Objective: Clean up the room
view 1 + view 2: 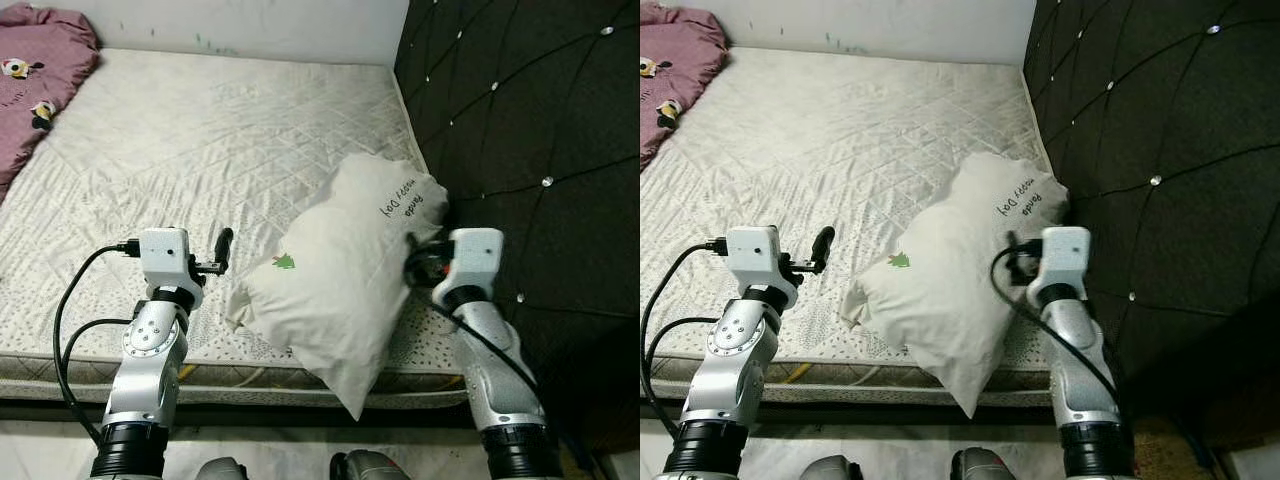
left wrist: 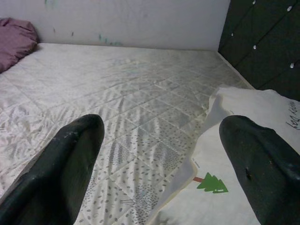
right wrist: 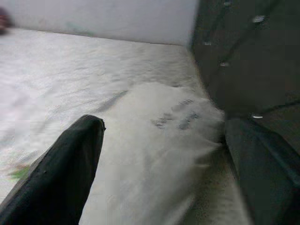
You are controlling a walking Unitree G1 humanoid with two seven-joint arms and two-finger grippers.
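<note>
Pillow (image 1: pixel 340 280), white with a small green tree print and dark lettering, lies at the near right corner of the mattress (image 1: pixel 200 150), its top leaning against the headboard (image 1: pixel 530 150) and its lower corner hanging over the mattress edge. That mattress is bare, quilted and pale, and it runs back to a light wall (image 1: pixel 250 20). The headboard on the right is dark and padded, with small shiny studs. A purple blanket (image 1: pixel 35 70) with cartoon prints is bunched at the far left corner of the mattress.

Both arms are raised over the near edge of the bed. The right gripper (image 3: pixel 159 154) sits at the pillow's right side, fingers spread wide, one over the pillow and the other by the headboard; it holds nothing. The left gripper (image 2: pixel 159 154) hovers just left of the pillow above the mattress, its fingers also wide apart, one over the quilting and one over the pillow's edge near the tree print.
</note>
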